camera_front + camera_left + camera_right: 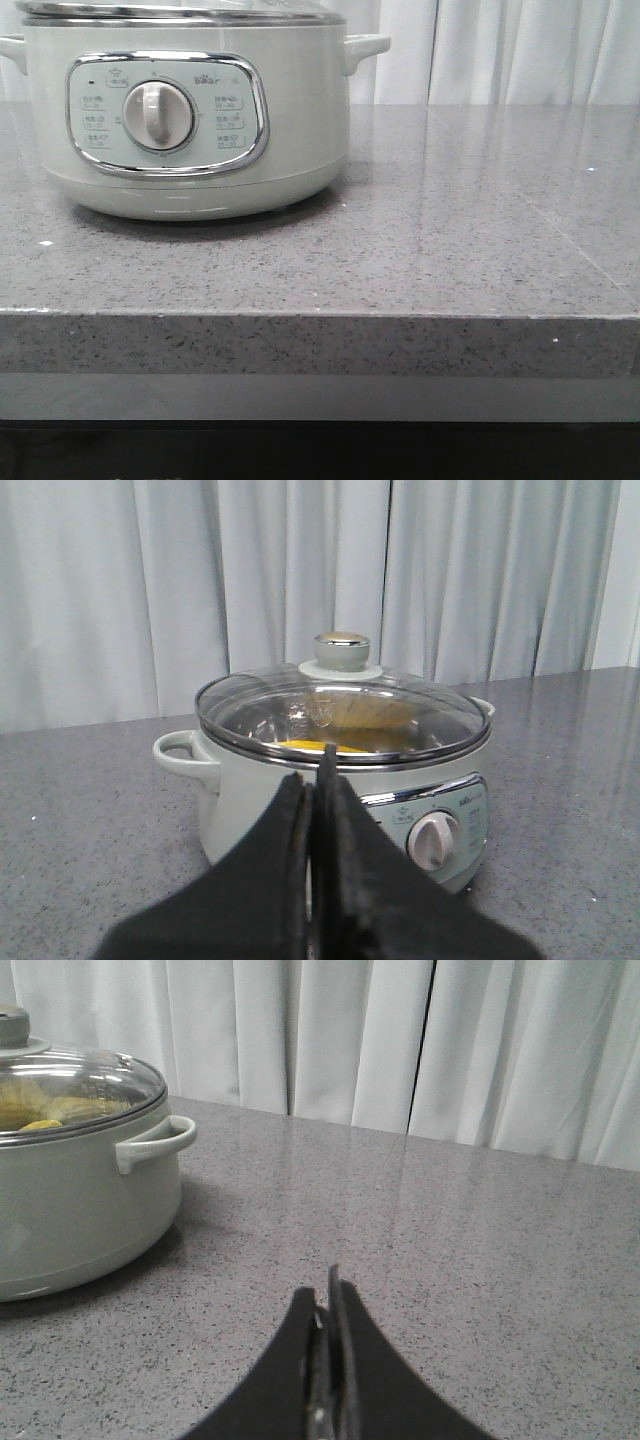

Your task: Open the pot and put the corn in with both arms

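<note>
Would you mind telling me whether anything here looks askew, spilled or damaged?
Nothing stands out. The pot stands level on the counter, its glass lid seated squarely, something yellow inside. Both pincers, left and right, are shut and empty.

A grey speckled stone countertop (450, 220) is filling the lower and middle frame, glossy and catching pale reflections at right. White pleated curtains (520, 50) are hanging across the upper right, closing off the background.
</note>
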Motion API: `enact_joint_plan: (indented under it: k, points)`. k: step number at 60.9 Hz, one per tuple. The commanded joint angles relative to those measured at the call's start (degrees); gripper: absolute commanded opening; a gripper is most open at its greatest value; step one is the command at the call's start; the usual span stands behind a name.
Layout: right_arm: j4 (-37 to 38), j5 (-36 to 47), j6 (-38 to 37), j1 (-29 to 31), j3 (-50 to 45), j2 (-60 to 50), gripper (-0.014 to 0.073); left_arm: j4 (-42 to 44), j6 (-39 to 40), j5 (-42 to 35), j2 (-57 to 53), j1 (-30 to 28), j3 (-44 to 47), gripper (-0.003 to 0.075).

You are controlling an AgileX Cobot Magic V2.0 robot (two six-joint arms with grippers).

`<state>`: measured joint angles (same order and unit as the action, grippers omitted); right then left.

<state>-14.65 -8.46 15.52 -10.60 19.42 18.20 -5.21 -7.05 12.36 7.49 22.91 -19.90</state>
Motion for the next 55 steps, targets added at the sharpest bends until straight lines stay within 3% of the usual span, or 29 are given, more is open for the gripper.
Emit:
enact_joint_plan:
  k: [1,8,24,36,55]
  points:
    - [0.33,4.57,0.37,-0.12,1.42,0.28,-0.0068,5.21,7.05,-4.66,0.08,0.07,-0.75,-0.0018]
    - [0.33,4.57,0.37,-0.12,1.42,0.28,-0.0068,5.21,7.05,-4.66,-1.92,-2.69,0.98,-0.0018]
    - [0.33,4.57,0.37,-0.12,1.42,0.28,-0.0068,4.86,7.05,-4.54,-9.27,-17.50,10.72,-0.0018]
    - [0.33,4.52,0.37,-0.12,1.42,0.28,-0.0068,3.69,7.05,-4.96,-9.17,-25.03,16.95,-0.0018]
    - [0.33,4.52,0.37,-0.12,1.42,0.28,-0.0068,3.42,7.05,-3.17,-9.17,-28.07,20.29,-0.0018]
